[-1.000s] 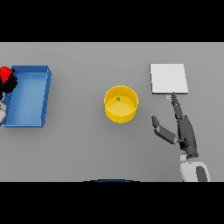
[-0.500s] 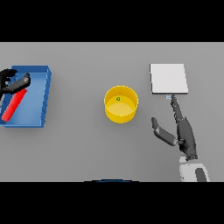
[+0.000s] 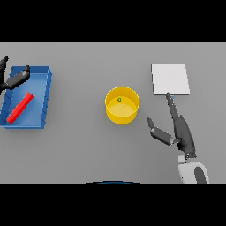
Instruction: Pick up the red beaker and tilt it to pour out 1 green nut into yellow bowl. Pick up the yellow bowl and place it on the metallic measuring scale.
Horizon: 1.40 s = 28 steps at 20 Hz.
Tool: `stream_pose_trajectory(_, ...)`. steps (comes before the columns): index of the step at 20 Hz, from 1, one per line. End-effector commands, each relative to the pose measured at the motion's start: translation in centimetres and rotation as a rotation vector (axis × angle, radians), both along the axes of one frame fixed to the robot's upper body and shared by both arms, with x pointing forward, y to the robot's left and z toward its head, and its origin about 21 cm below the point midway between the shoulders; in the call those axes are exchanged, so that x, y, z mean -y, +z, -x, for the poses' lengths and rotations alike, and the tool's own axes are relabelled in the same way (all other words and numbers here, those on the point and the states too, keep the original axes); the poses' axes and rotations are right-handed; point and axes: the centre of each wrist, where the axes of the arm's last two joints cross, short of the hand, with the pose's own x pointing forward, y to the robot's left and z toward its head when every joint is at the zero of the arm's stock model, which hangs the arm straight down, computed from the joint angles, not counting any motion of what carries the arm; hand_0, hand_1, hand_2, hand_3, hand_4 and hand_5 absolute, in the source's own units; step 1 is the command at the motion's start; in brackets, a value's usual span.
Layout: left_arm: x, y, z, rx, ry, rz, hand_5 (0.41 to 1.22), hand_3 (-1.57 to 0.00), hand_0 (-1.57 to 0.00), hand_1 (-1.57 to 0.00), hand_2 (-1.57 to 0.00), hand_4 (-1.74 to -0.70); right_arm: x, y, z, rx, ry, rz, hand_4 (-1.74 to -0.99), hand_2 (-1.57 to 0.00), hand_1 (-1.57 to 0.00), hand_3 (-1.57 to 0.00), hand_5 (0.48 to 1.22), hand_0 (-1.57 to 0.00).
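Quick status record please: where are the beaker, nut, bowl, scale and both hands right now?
red beaker: lying on its side inside the blue tray, released
green nut: in the yellow bowl
yellow bowl: on the table at centre, not yet on the scale
metallic measuring scale: far right, nothing on it
left hand: open, over the tray's far left corner, apart from the beaker
right hand: open, fingers straight, right of the bowl, pointing toward the scale, not touching the bowl

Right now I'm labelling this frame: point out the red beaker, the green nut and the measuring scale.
red beaker [image 3: 20, 107], head view, middle of its side.
green nut [image 3: 119, 99], head view, its centre.
measuring scale [image 3: 170, 79], head view, centre of its plate.
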Motion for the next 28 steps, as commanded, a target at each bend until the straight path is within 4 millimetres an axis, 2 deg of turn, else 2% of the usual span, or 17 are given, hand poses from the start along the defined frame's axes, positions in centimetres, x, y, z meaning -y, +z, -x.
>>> stream_pose_trajectory(1,-0.1,-0.1,0.1,0.008,-0.001,0.005,0.679,-0.02,-0.03,-0.03,-0.03,-0.78,0.1,0.3,-0.2,0.025,0.046,0.009,-1.162,0.00,0.00,0.00,0.694,0.00)
stream_pose_trajectory(3,-0.1,-0.7,0.3,-0.004,0.001,0.009,0.693,-0.02,-0.02,-0.02,-0.02,-0.78,0.1,1.2,-1.2,0.041,0.114,0.096,-1.202,0.00,0.00,0.00,0.709,0.00)
stream_pose_trajectory(5,0.9,-0.6,-0.1,-0.003,0.001,0.017,0.704,-0.01,-0.01,-0.01,-0.01,-0.79,0.2,2.4,-2.5,0.042,0.188,0.178,-1.234,0.00,0.00,0.00,0.707,0.00)
stream_pose_trajectory(8,0.7,-0.9,0.1,-0.007,-0.002,0.020,0.710,0.00,-0.01,0.00,0.00,-0.79,-0.3,3.8,-3.9,0.037,0.274,0.386,-1.278,0.00,0.00,0.00,0.683,0.00)
stream_pose_trajectory(10,0.9,-0.9,0.0,-0.016,-0.003,0.019,0.708,0.00,0.00,0.00,0.00,-0.80,-0.3,4.5,-4.9,0.068,0.346,0.539,-1.279,0.00,0.00,0.00,0.671,0.00)
stream_pose_trajectory(13,0.3,-0.6,0.1,-0.004,-0.010,0.006,0.716,0.00,0.00,0.00,0.00,-0.79,-1.8,5.4,-6.6,0.096,0.452,0.708,-1.276,0.00,0.00,0.00,0.666,0.00)
stream_pose_trajectory(18,0.8,-0.8,0.0,-0.011,-0.013,0.007,0.723,0.00,0.00,0.00,0.00,-0.80,-3.7,6.1,-8.8,0.099,0.587,0.833,-1.274,0.00,0.00,0.00,0.656,0.00)
stream_pose_trajectory(23,1.1,-0.8,-0.2,-0.007,-0.019,0.007,0.716,0.00,0.00,0.00,0.00,-0.80,-5.4,6.3,-10.4,0.089,0.724,0.926,-1.261,0.00,0.00,0.00,0.685,0.00)
stream_pose_trajectory(28,0.7,-0.5,-0.3,-0.004,-0.022,-0.003,0.729,0.00,0.00,0.00,0.00,-0.80,-6.6,5.2,-11.3,0.034,0.808,0.967,-1.243,0.00,0.00,0.00,0.682,0.00)
